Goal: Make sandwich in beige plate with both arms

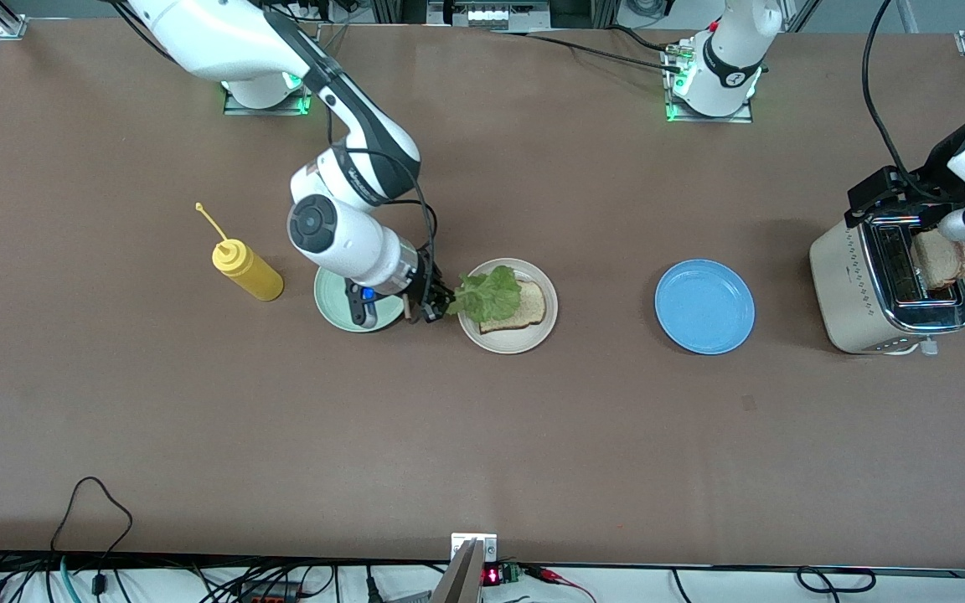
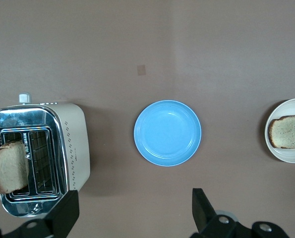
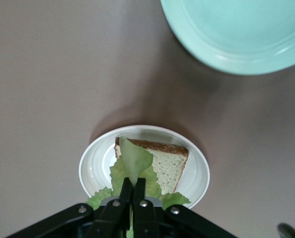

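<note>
Right hand pinches the lettuce over the bread on the beige plate. Left hand, wide and empty, hovers by the toaster. Released off-centre, the leaf could slide off.

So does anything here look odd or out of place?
Only the bread slice in the toaster: it leans tilted out of its slot. Nothing is spilled; the right claw holds lettuce over the beige plate.

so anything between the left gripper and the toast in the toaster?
Nothing visible. The left gripper is open over the table beside the toaster; the toast sticks up from its slot, uncovered.
</note>
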Motion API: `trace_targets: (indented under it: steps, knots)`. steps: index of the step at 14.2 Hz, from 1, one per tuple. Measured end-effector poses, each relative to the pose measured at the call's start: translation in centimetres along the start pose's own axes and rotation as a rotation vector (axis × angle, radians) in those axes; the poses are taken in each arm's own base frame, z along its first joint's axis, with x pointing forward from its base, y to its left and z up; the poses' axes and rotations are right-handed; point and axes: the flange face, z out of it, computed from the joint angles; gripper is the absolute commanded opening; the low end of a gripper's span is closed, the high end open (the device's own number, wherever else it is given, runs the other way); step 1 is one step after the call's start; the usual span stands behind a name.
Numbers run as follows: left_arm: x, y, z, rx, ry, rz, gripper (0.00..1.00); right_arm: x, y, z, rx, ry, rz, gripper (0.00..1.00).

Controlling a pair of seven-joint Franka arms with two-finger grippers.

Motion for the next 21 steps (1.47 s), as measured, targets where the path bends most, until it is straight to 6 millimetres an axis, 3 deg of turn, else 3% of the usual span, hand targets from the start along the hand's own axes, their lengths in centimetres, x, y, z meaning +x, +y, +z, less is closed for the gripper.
trace_targets:
  steps: [6, 7, 8, 9, 10, 11, 14, 16, 18, 21]
  knots:
    - [0.0, 0.0, 0.0, 0.000, 0.000, 0.000, 1.00, -1.3, 0.0, 5.1, 0.050, -0.024, 0.051, 0.01]
    - [0.0, 0.0, 0.0, 0.000, 0.000, 0.000, 1.00, -1.6, 0.2, 5.6, 0.055, -0.027, 0.056, 0.15]
    - [0.0, 0.0, 0.0, 0.000, 0.000, 0.000, 1.00, -1.9, 0.3, 5.9, 0.060, -0.029, 0.057, 0.38]
    - [0.0, 0.0, 0.0, 0.000, -0.001, 0.000, 1.00, -2.0, 0.4, 6.2, 0.063, -0.030, 0.057, 0.74]
    - [0.0, 0.0, 0.0, 0.000, -0.001, 0.000, 1.00, -2.1, 0.4, 6.5, 0.068, -0.031, 0.057, 0.83]
    - [0.0, 0.0, 0.0, 0.000, -0.001, 0.000, 1.00, -2.2, 0.4, 6.7, 0.075, -0.033, 0.057, 1.00]
    - [0.0, 0.0, 0.1, 0.000, -0.001, 0.000, 1.00, -2.5, 0.5, 7.0, 0.084, -0.035, 0.053, 1.00]
    - [0.0, 0.0, 0.1, 0.000, -0.002, -0.001, 1.00, -2.2, -0.1, 6.1, 0.088, -0.026, 0.039, 1.00]
    - [0.0, 0.0, 0.1, 0.000, -0.002, -0.001, 1.00, -1.6, -0.8, 3.4, 0.059, -0.001, 0.002, 1.00]
    - [0.0, -0.1, 0.1, 0.000, -0.002, -0.001, 1.00, -0.7, -1.8, -4.4, 0.031, 0.026, -0.099, 1.00]
